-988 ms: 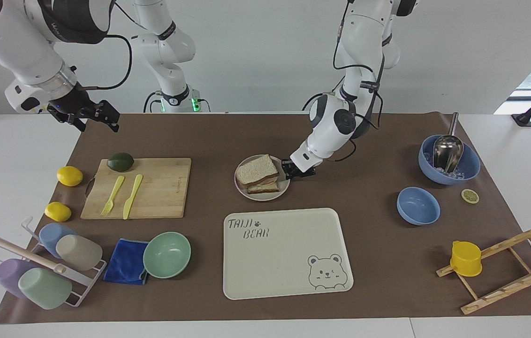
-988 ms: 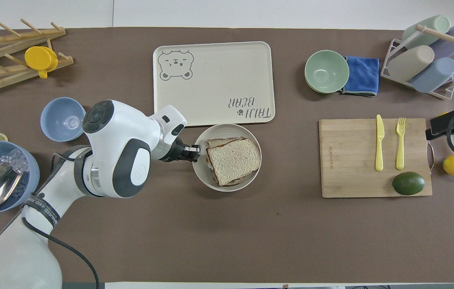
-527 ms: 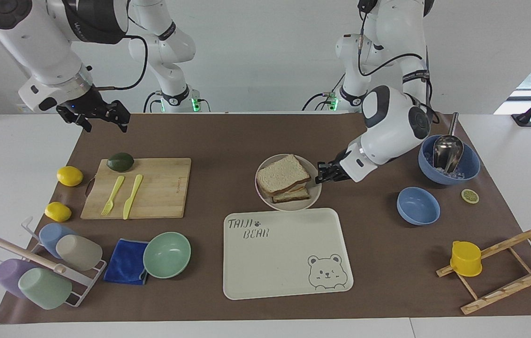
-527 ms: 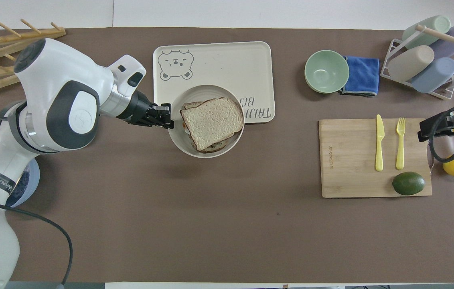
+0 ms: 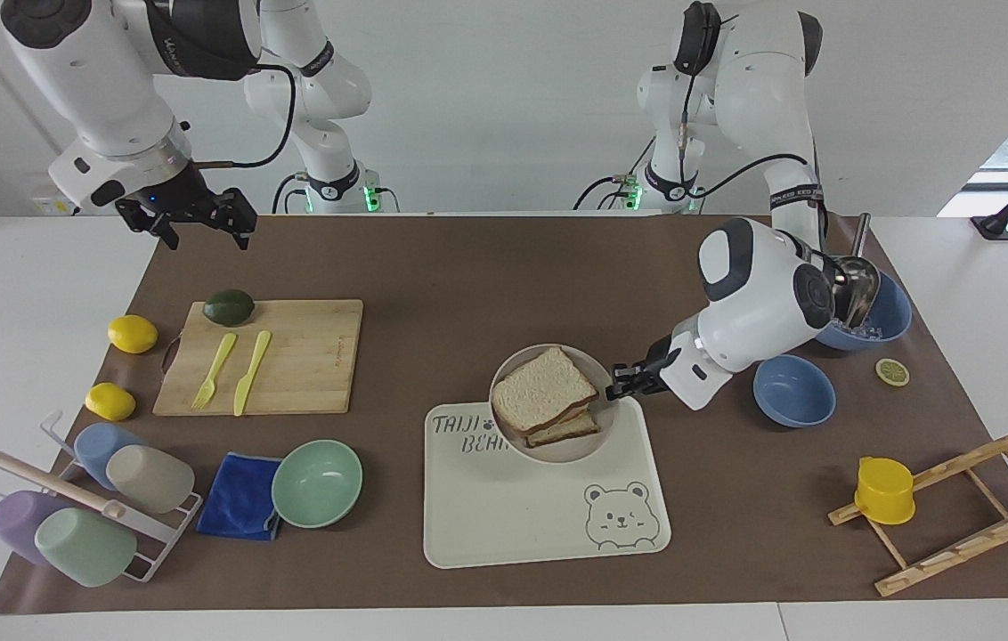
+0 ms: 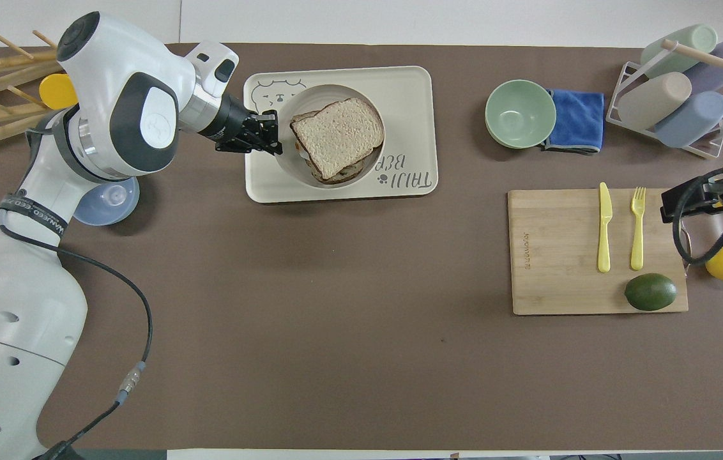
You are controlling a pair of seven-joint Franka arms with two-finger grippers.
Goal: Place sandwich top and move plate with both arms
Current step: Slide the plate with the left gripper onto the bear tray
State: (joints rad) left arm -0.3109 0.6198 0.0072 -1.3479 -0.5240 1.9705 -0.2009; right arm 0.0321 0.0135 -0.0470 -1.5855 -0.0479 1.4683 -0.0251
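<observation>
"TAIJI BEAR" tray (image 5: 504, 525), lettering half covered: left gripper (image 5: 624, 381), clamped on the plate (image 5: 597, 427) rim, has carried it from mat to above tray, sandwich top (image 5: 542, 399) riding along. Right gripper (image 5: 192, 214) waits, spread wide, empty.

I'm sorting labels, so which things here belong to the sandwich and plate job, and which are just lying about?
Job: bread slice, plate, left gripper, right gripper.
Lying about: bear tray, cutting board, green bowl, blue cloth, cup rack.
</observation>
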